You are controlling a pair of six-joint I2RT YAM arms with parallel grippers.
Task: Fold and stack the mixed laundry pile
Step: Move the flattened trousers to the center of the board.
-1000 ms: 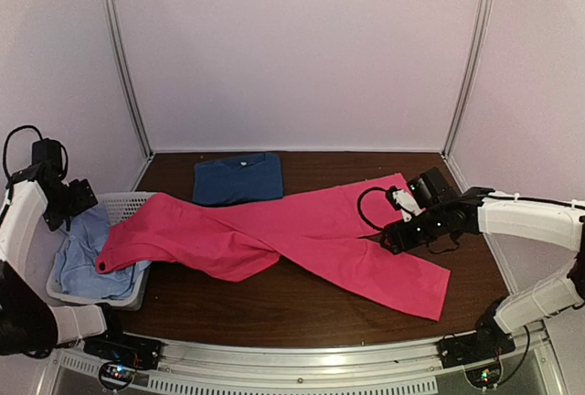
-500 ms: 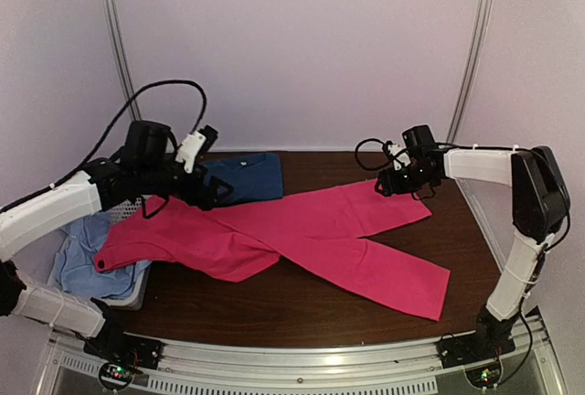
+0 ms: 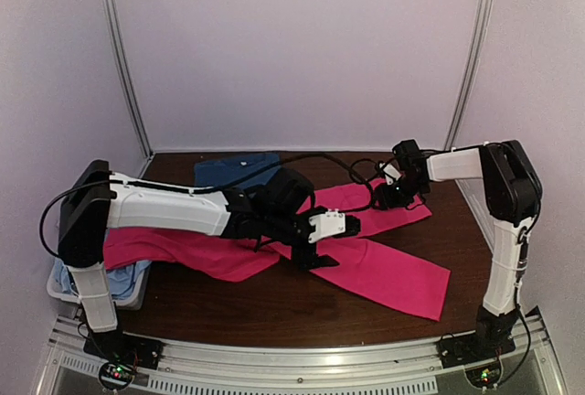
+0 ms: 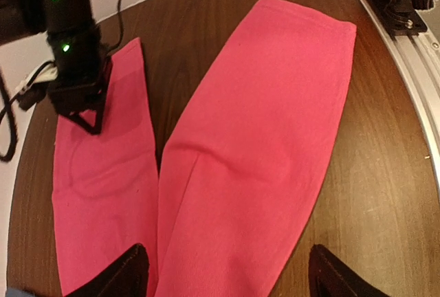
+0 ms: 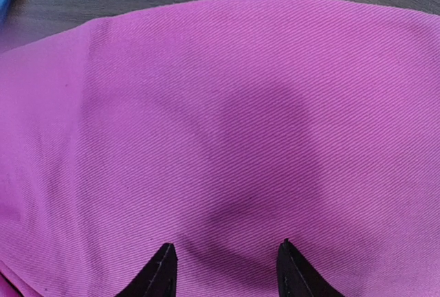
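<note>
the pink garment (image 3: 384,272) lay spread across the middle of the dark wooden table (image 3: 274,313), its two long legs splayed toward the right, one reaching the far right and one the near right, while its left end ran under the left arm toward the white basket (image 3: 55,287) at the near left. the left gripper (image 4: 227,280) hung low over the place where the two legs part, its fingers spread wide with flat cloth below them and nothing pinched. the right gripper (image 5: 227,269) sat close above the far leg, its fingers apart and no fold caught between them. the dark blue t-shirt (image 3: 224,171) lay folded at the far left of the table, and a bit of the light-blue cloth (image 3: 128,274) showed in the basket.
</note>
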